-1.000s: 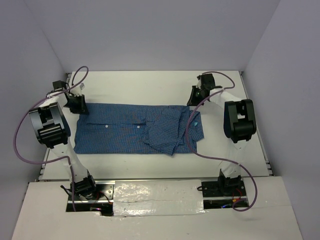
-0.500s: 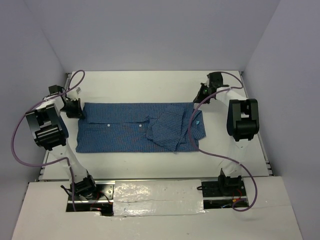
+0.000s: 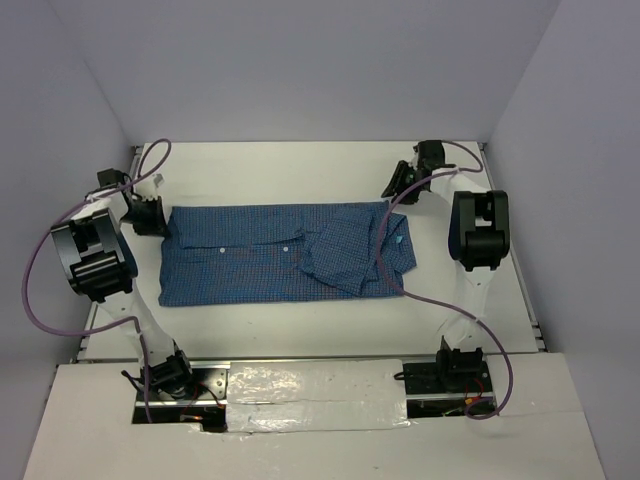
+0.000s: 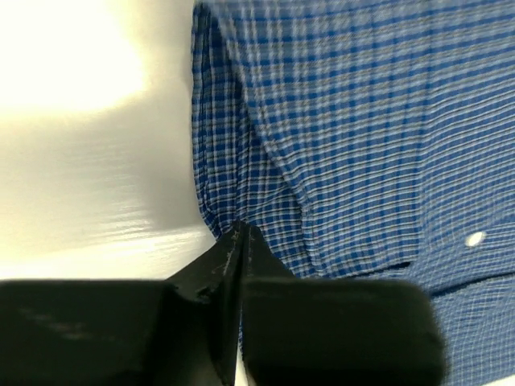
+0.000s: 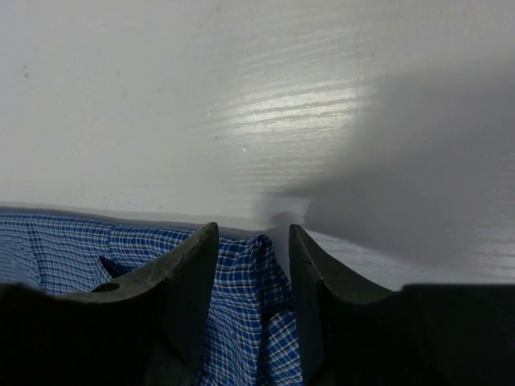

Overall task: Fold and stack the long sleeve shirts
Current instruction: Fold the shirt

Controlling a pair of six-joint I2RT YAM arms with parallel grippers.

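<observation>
One blue checked long sleeve shirt [image 3: 250, 255] lies spread flat across the white table, with a folded part [image 3: 345, 255] lying on its right half. My left gripper [image 3: 155, 218] sits at the shirt's far left corner. In the left wrist view its jaws [image 4: 241, 230] are pressed together with the edge of the shirt [image 4: 362, 121] pinched at the tips. My right gripper [image 3: 397, 190] is at the far right corner. Its jaws [image 5: 253, 231] stand open, and a raised fold of the shirt [image 5: 241, 305] lies loose between them.
The right arm's purple cable [image 3: 385, 250] runs across the shirt's right end. The white table [image 3: 300, 170] is bounded by grey walls at the back and both sides. Both arm bases stand at the near edge.
The right gripper has opened and let go of the shirt's far right corner. The shirt has settled flatter and shifted slightly right. The left gripper closed on the far left corner and stays there.
</observation>
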